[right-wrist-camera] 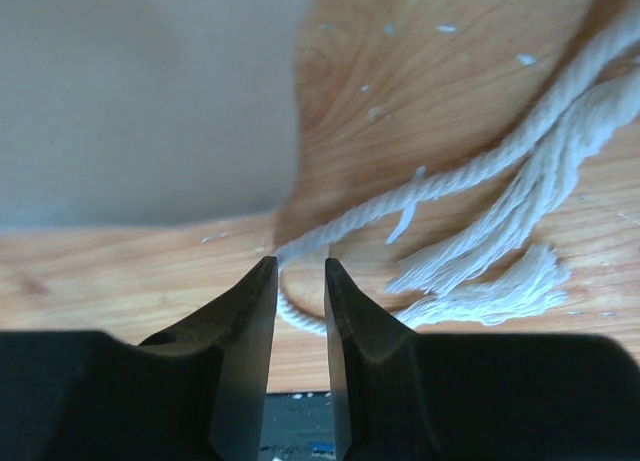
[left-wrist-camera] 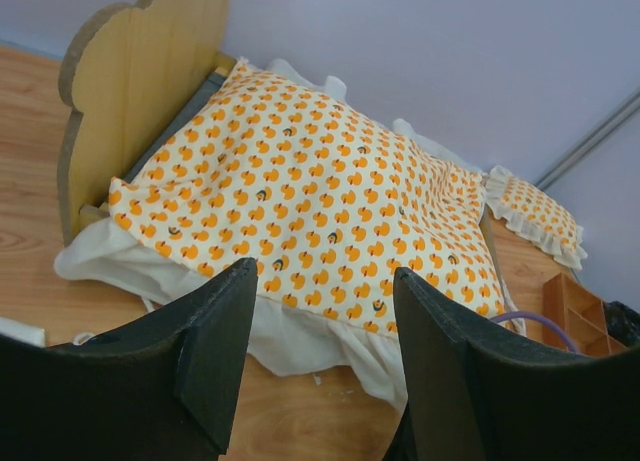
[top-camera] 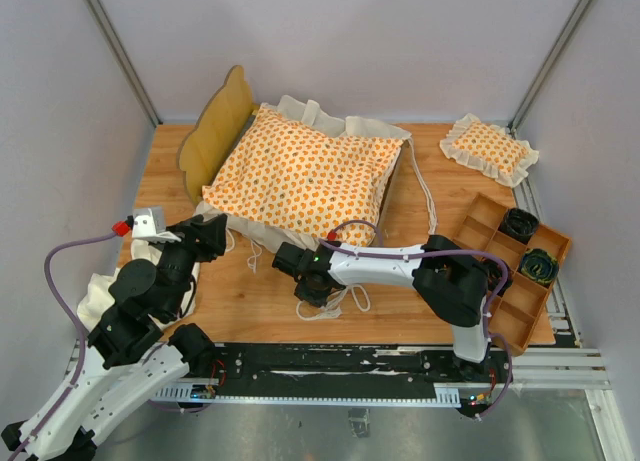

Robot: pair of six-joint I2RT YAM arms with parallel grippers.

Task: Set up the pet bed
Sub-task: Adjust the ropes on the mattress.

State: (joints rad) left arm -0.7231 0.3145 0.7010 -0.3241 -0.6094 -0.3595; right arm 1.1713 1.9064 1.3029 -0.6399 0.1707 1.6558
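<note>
The pet bed's light-wood scalloped headboard (top-camera: 215,131) (left-wrist-camera: 140,91) stands at the back left. The large orange-patterned cushion (top-camera: 300,171) (left-wrist-camera: 320,201) with its cream ruffle lies across the frame. My left gripper (top-camera: 205,236) (left-wrist-camera: 325,271) hovers open just in front of the cushion's near-left corner, holding nothing. My right gripper (top-camera: 312,286) (right-wrist-camera: 300,264) is low over the table near the cushion's front edge. Its jaws stand a narrow gap apart, and a white tie string (right-wrist-camera: 450,176) (top-camera: 335,306) curls between the tips. Frayed string ends lie to its right.
A small square ruffled pillow (top-camera: 490,149) (left-wrist-camera: 535,216) lies at the back right. A wooden divided tray (top-camera: 500,301) with dark items sits at the right edge. A cream cloth (top-camera: 95,296) lies at the left under my left arm.
</note>
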